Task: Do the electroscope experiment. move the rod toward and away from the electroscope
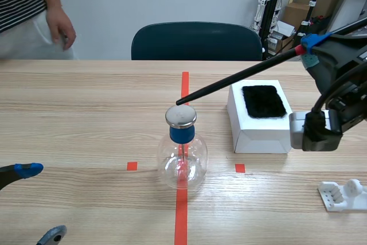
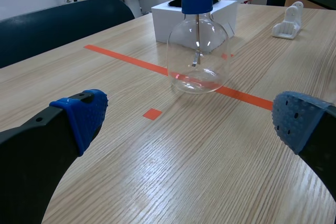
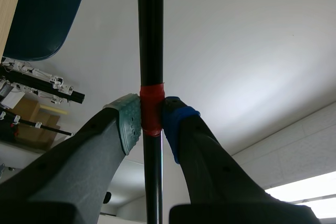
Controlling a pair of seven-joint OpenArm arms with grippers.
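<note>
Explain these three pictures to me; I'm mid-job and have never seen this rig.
The machine is two black arms with two-fingered grippers. The scene view looks from between them across the table. The other two pictures come from a camera on each wrist. The left wrist view shows the left gripper, open and empty, facing the electroscope: a glass flask with a blue collar and metal cap, standing on the red tape line. The right wrist view looks upward: the right gripper is shut on the black rod at its red band. In the scene view the rod's tip hangs close by the cap. Also on the table: a white box with a black furry pad on top, and a small white plastic piece.
</note>
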